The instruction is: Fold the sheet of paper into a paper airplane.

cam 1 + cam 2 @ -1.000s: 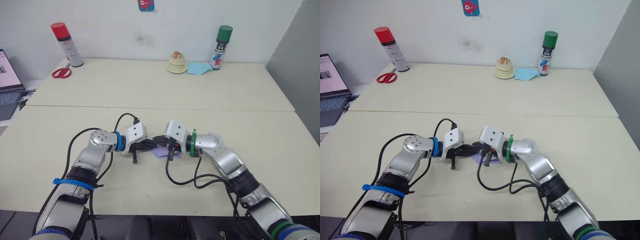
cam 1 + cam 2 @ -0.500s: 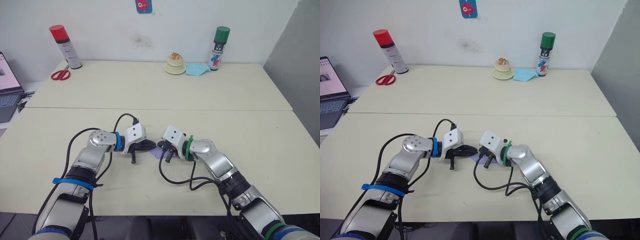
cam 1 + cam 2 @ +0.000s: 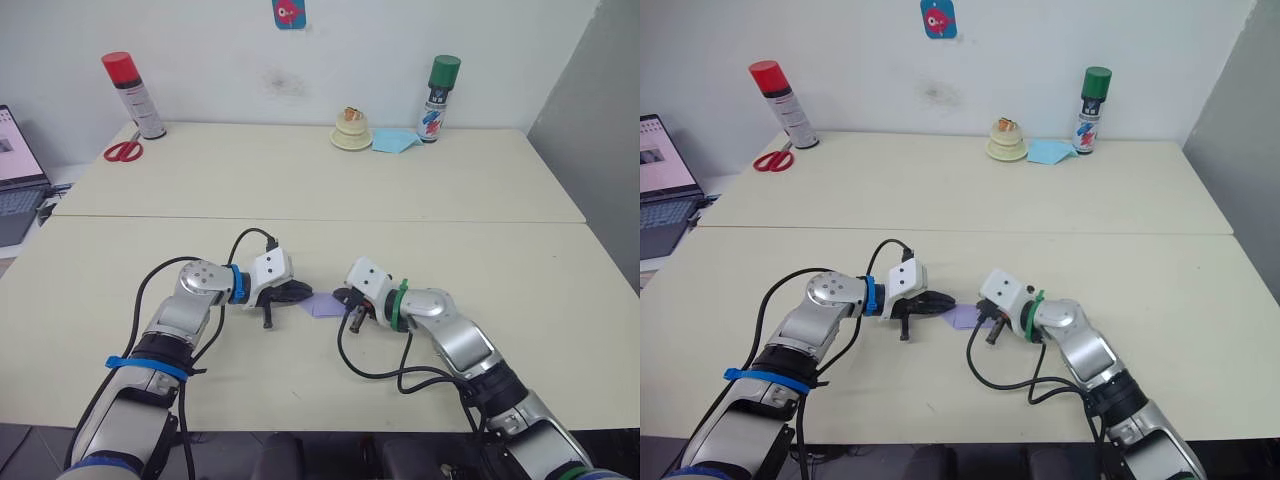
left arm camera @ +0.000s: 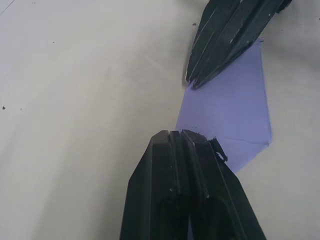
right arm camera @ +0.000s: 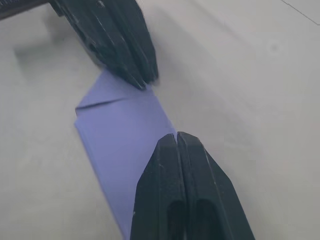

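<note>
Pressing the folded lavender paper airplane (image 3: 322, 305) flat looks like the step in hand. It lies on the near tabletop (image 3: 560, 300), between the two arms. The left pincer (image 3: 296, 294) is clenched, its tips resting on the paper's left edge; the right pincer (image 3: 343, 297) is likewise clenched, tips at the paper's right edge. Neither grasps the paper; both seem only to bear down on it.

In the left wrist view one corner flap shows a crease line near the left fingers (image 4: 200, 165).

To do this well, I judge one pincer should stay as an anchor while the other slides along the crease with light downward pressure, keeping low and flat. Dragging too hard could skid the thin paper across the smooth tabletop or crumple a layer.
</note>
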